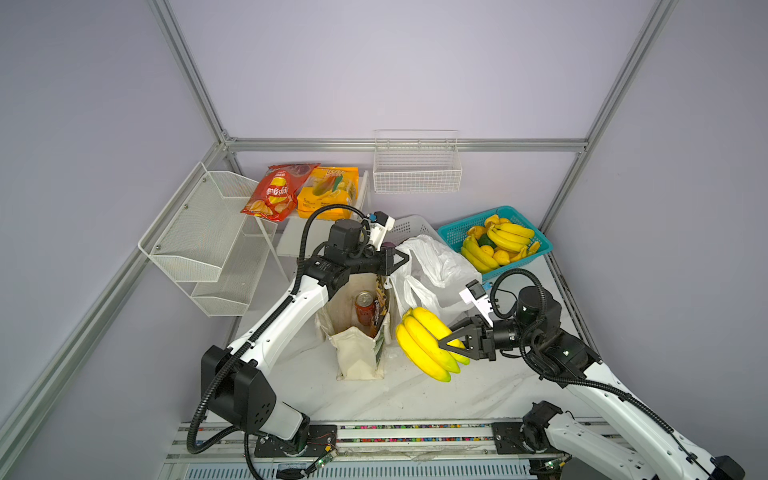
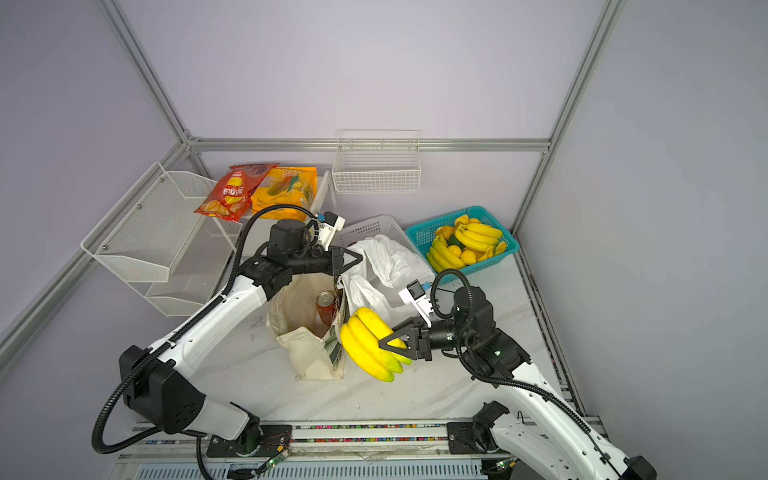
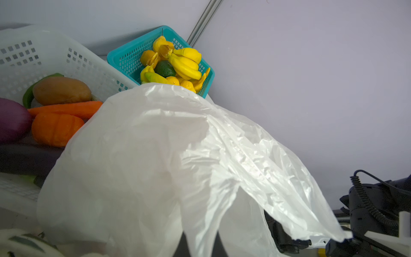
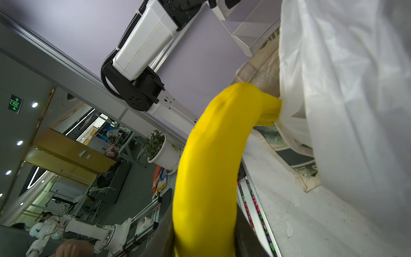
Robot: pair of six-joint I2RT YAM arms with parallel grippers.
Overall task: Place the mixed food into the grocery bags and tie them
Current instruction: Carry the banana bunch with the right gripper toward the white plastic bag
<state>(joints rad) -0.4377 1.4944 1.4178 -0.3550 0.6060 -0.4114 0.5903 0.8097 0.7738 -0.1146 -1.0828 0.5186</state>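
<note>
The cream canvas tote (image 1: 360, 358) stands open at mid-table, with the reddish-brown can (image 1: 365, 308) and the black snack packet (image 1: 380, 300) inside. Just behind it to the right is the white plastic carrier bag (image 1: 442, 266) (image 3: 155, 155). My left gripper (image 1: 404, 259) (image 2: 356, 258) is over the tote's far rim, shut on a strip of that bag's plastic (image 3: 200, 240). My right gripper (image 1: 448, 338) (image 2: 385, 338) is shut on a bunch of yellow bananas (image 1: 424, 347) (image 4: 211, 166), held above the table right of the tote, the stem end touching the plastic bag.
A teal basket (image 1: 451, 237) of bananas and small round fruit sits at the back right. A white lattice basket (image 3: 44, 57) of vegetables is behind the plastic bag. Crisp packets (image 1: 272, 193) rest on a rack at the back left, beside white mesh shelves (image 1: 199, 241). A wire basket (image 1: 417, 174) hangs on the rear wall.
</note>
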